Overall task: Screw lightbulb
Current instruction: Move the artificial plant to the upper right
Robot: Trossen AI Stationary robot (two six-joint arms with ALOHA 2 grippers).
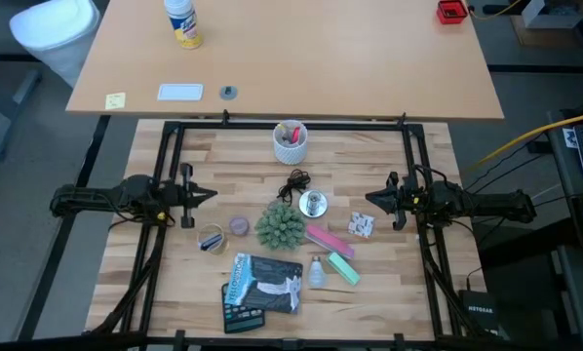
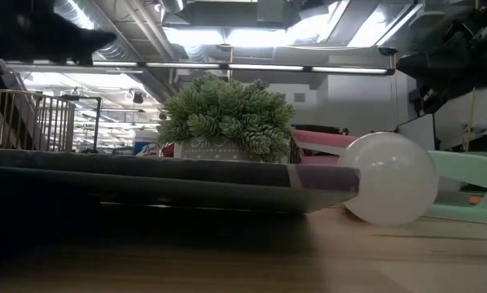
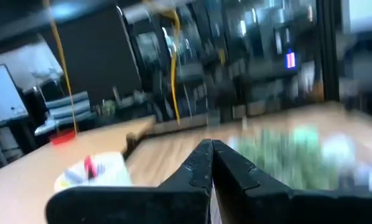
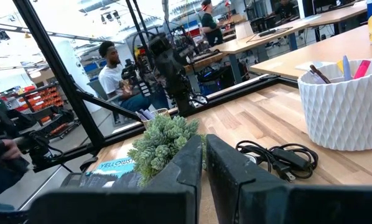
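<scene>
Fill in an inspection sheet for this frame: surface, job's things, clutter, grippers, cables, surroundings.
Surface: wooden table, inside a black frame.
Job's things: lightbulb lying near the front edge, untouched; silver disc fixture mid-table.
Clutter: small green plant, white cup of pens, magazine, pink object, green object, tape roll.
Grippers: left gripper shut, empty, at left; right gripper shut, empty, at right.
Cables: black cord coiled beside the fixture.
Surroundings: person seated beyond the table; second desk.

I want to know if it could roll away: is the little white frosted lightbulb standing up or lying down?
Lying down. The little white frosted lightbulb rests on its side on the wooden table, its round end touching the tabletop in the low view.
</scene>
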